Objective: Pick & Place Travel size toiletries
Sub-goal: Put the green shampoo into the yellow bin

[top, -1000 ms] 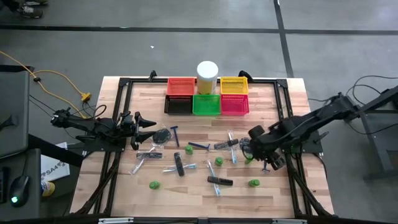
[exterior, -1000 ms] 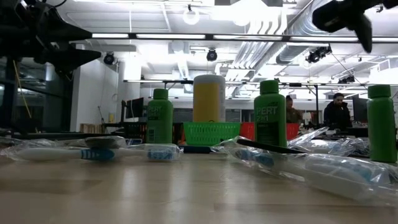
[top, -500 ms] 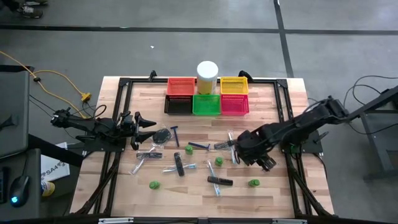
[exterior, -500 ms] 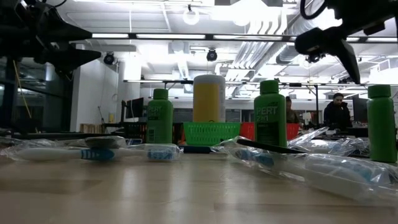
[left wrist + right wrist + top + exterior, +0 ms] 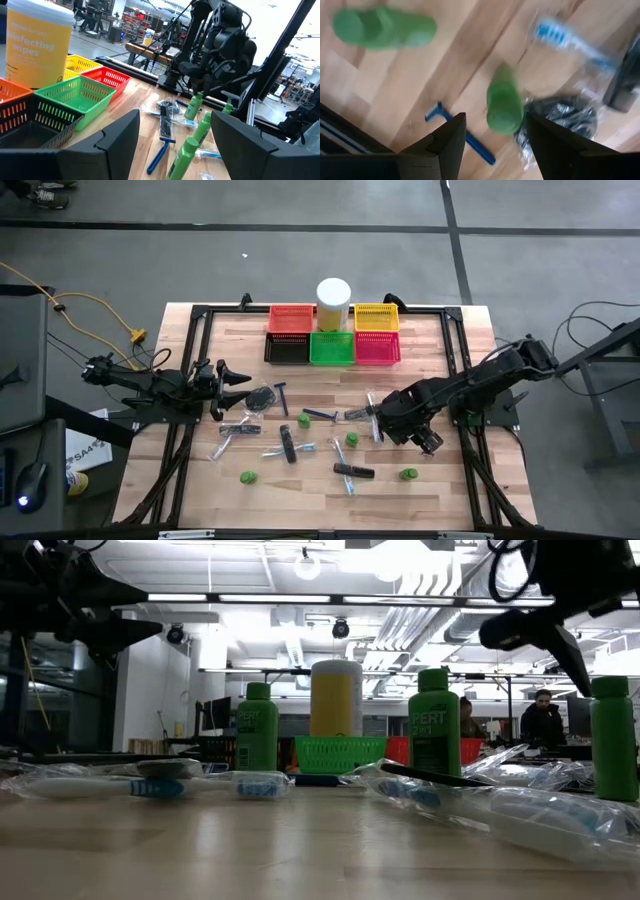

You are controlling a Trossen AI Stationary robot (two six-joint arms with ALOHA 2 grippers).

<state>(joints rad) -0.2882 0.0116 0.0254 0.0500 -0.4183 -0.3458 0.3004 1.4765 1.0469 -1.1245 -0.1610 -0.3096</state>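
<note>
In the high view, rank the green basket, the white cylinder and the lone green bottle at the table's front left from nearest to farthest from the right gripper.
From the right gripper:
1. Green basket, front row, middle.
2. White cylinder, just behind it.
3. Green bottle, front left.

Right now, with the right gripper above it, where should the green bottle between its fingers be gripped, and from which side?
Grip the green bottle around its round body below the cap, coming straight down. It stands upright, top facing the right gripper, whose open fingers straddle it. Mind the wrapped dark coil close on one side and the blue razor on the other.
</note>
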